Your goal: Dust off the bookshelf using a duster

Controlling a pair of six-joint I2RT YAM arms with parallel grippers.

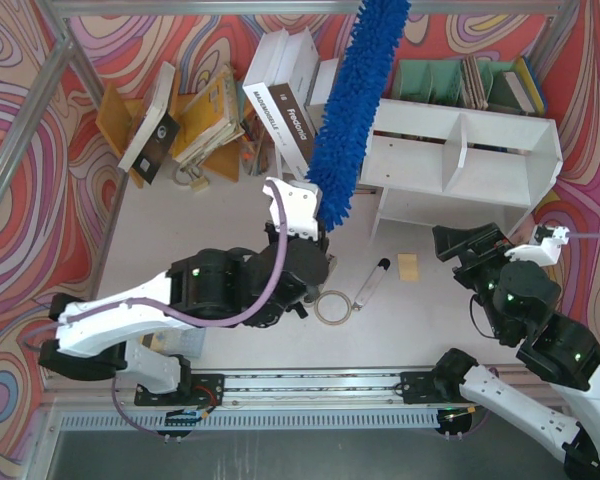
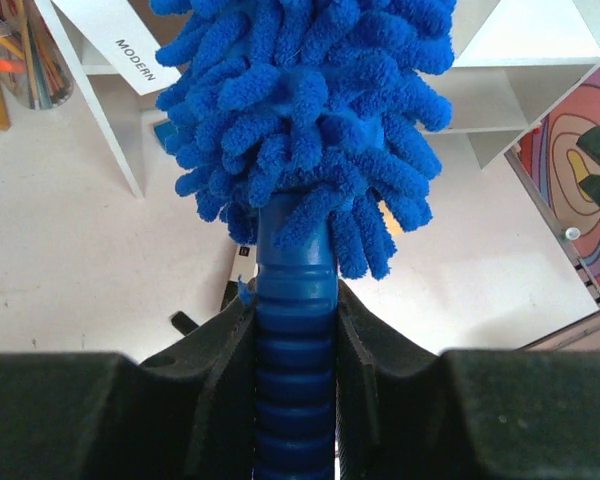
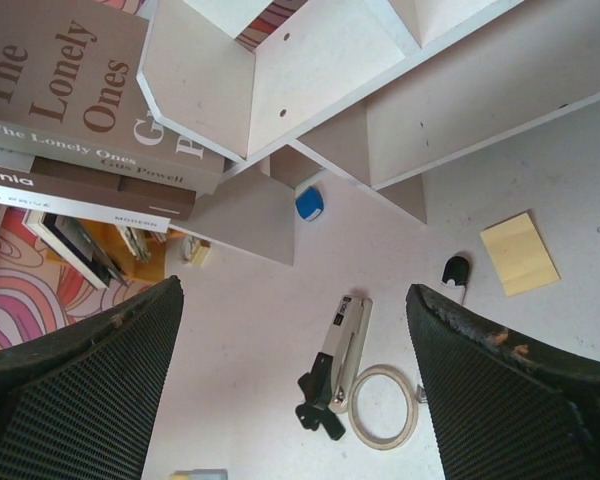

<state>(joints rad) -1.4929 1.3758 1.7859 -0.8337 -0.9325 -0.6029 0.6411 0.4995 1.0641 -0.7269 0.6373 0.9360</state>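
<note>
Left gripper (image 2: 295, 320) clamped on the blue duster (image 1: 355, 100), its head rising upper centre at the left end of the bookshelf (image 1: 480, 150). Right gripper (image 3: 290, 300) gapes above the white table (image 1: 420, 320); swirl-patterned walls (image 1: 20, 150) surround.

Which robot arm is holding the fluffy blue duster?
The left one. The left tool is shut on the ribbed handle of the duster. The right tool is wide open with nothing in it.

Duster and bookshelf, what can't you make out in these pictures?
Tip of the duster: cut off by the top edge, top view.
Left end of the bookshelf: hidden behind the duster, top view; whether they touch is unclear.
Handle end: buried between the left gripper fingers, left wrist view.
</note>
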